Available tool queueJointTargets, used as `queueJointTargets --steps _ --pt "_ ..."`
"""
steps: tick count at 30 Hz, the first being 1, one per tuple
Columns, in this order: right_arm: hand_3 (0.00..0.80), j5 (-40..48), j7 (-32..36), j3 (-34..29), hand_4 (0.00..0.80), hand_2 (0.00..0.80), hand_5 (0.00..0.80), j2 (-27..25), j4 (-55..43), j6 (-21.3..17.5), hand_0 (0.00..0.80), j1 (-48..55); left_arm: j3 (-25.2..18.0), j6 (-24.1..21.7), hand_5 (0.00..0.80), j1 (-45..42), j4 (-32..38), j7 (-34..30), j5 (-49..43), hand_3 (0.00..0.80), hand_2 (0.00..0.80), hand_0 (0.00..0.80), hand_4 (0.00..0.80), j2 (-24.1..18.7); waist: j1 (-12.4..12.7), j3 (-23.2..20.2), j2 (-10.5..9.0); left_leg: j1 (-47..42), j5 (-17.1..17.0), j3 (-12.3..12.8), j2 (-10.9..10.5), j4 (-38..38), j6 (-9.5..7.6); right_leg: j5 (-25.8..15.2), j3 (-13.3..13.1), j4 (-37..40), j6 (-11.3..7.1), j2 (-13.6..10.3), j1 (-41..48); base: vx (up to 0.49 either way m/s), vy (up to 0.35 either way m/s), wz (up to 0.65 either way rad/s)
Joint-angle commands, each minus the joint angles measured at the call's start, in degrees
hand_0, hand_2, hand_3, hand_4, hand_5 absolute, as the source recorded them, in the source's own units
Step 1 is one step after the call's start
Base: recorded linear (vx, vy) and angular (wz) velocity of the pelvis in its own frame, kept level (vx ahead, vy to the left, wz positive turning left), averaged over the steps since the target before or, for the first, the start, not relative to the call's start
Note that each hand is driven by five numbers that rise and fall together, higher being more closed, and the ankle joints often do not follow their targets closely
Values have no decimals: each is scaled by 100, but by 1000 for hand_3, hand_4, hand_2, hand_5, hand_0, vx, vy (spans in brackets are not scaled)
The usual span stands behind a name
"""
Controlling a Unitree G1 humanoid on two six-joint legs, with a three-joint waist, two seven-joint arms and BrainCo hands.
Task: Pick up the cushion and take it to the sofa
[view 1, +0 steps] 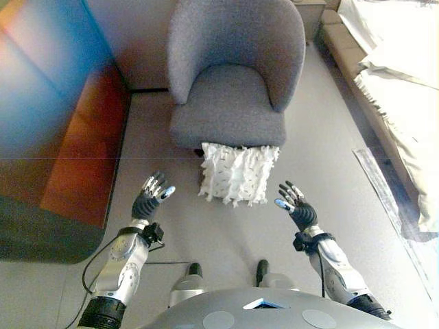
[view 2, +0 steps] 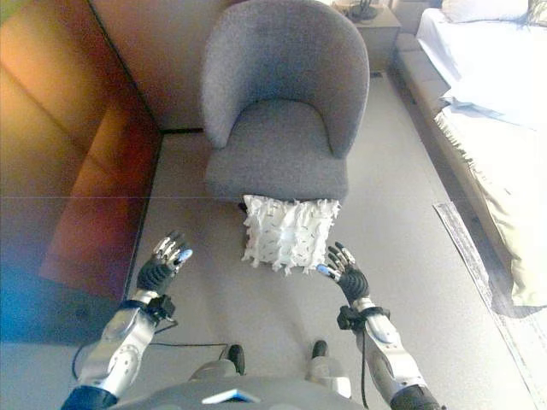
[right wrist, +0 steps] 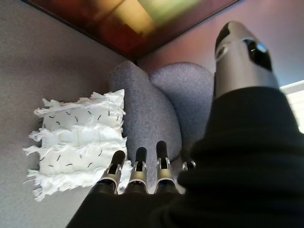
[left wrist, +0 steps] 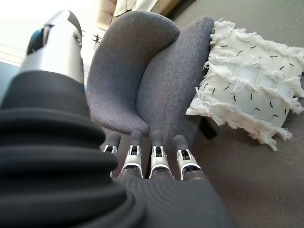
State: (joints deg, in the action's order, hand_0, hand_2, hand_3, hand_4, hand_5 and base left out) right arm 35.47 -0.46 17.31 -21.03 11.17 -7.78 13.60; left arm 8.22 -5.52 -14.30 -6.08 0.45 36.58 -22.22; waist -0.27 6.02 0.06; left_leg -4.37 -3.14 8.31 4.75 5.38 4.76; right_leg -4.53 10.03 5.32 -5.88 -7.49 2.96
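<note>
So closest to the camera you've got both arms held out low over the grey floor (view 1: 315,137). The left robot hand (view 1: 149,199) is off to the left with its fingers spread and straight, holding nothing, and the right robot hand (view 1: 296,204) mirrors it on the other side, fingers fanned out too, also empty. Neither one touches anything. Between them, a bit further out, sits the cushion (view 1: 237,173), a white fringed one with little dark dashes on it, standing on the floor and leaning against the front of the armchair (view 1: 233,75). The right hand is near the cushion's right edge, the left one is further off from it. The armchair is a grey fabric tub chair with a rounded back, seat bare. Off to the left there's a glossy reddish-brown panel (view 2: 77,162) running along the floor. On the far right is a bed (view 2: 487,94), draped with a light sheet, well apart from the cushion. Behind the chair, top right, a small cabinet (view 2: 376,30) is partly visible.
</note>
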Motion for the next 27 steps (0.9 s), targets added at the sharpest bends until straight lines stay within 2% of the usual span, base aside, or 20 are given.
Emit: queueJointTargets --steps 1,4,6,7,9,11,13,15,17,18,22,24,26,27 --pt "0 44 171 -248 0 0 0 84 -563 -300 0 -22 -307 -349 0 42 334 -248 268 0 0 0 0 -130 131 59 -219 -18 489 165 -263 -38 -366 408 295 -354 -370 -314 110 106 114 -2" --pt "0 90 269 -344 0 0 0 113 -635 -215 0 63 -445 -438 0 -142 325 -421 204 0 0 0 0 -224 98 83 -231 54 617 227 -334 -360 -506 540 151 -902 -399 -500 3 96 133 -6" --pt "0 131 246 -372 0 0 0 85 -682 -266 0 92 -451 -434 0 -90 272 -491 244 0 0 0 0 -281 84 177 -245 240 695 205 -439 -675 -629 253 99 -1624 -379 -705 -333 23 153 -6" --pt "0 181 246 -377 0 0 0 77 -637 -359 0 71 -455 -423 0 -19 236 -523 264 0 0 0 0 -296 83 254 -223 315 751 211 -491 -799 -738 61 38 -2263 -350 -851 -580 -10 177 -10" --pt "0 284 278 -418 0 0 0 99 -567 -447 0 63 -457 -419 0 118 149 -561 247 0 0 0 0 -314 46 381 -151 314 844 146 -579 -894 -889 -276 -191 -3284 -293 -1039 -1034 7 224 -18" --pt "0 285 300 -453 0 0 0 150 -531 -454 0 160 -491 -375 0 225 81 -572 266 0 0 0 0 -343 -55 437 -52 226 921 88 -627 -925 -941 -542 -475 -4019 -269 -1044 -1428 73 198 -18" --pt "0 203 338 -445 0 0 0 175 -545 -434 0 254 -550 -290 0 255 105 -567 355 0 0 0 0 -371 -141 455 10 103 1008 38 -667 -961 -960 -646 -673 -4225 -262 -940 -1617 137 79 3" --pt "0 126 359 -418 0 0 0 192 -529 -420 0 306 -574 -232 0 229 173 -528 428 0 0 0 0 -390 -204 438 9 -20 1105 -2 -718 -1000 -951 -710 -736 -3888 -283 -827 -1665 218 -16 12" --pt "0 154 353 -450 0 0 0 183 -529 -410 0 377 -542 -241 0 128 238 -500 442 0 0 0 0 -404 -283 395 -97 -119 1285 -69 -831 -1115 -941 -743 -708 -2887 -345 -670 -1606 335 -116 -5" --pt "0 180 375 -483 0 0 0 160 -509 -428 0 410 -474 -267 0 75 296 -435 438 0 0 0 0 -414 -333 383 -218 -156 1439 -134 -949 -1208 -940 -736 -663 -2050 -431 -594 -1641 317 -133 -12" --pt "0 346 439 -543 0 0 0 60 -468 -405 0 475 -319 -330 0 -2 296 -369 427 0 0 0 0 -426 -461 363 -319 -375 1667 -342 -1101 -1280 -921 -726 -439 -456 -549 -281 -1819 396 -102 -5" --pt "0 396 450 -588 0 0 0 39 -478 -339 0 534 -307 -317 0 -41 291 -410 411 0 0 0 0 -407 -501 353 -328 -544 1787 -412 -1121 -1312 -937 -799 -330 -313 -533 -225 -1939 504 -89 32" --pt "0 383 457 -589 0 0 0 36 -429 -313 0 595 -309 -318 0 -127 271 -484 388 0 0 0 0 -379 -520 313 -359 -752 2009 -451 -1116 -1383 -962 -903 -240 -481 -490 -280 -2023 548 -112 37" --pt "0 381 548 -601 0 0 0 43 -329 -300 0 584 -307 -338 0 -177 236 -494 348 0 0 0 0 -332 -518 264 -383 -833 2139 -375 -1101 -1467 -992 -825 -164 -677 -458 -339 -1954 448 -113 2"
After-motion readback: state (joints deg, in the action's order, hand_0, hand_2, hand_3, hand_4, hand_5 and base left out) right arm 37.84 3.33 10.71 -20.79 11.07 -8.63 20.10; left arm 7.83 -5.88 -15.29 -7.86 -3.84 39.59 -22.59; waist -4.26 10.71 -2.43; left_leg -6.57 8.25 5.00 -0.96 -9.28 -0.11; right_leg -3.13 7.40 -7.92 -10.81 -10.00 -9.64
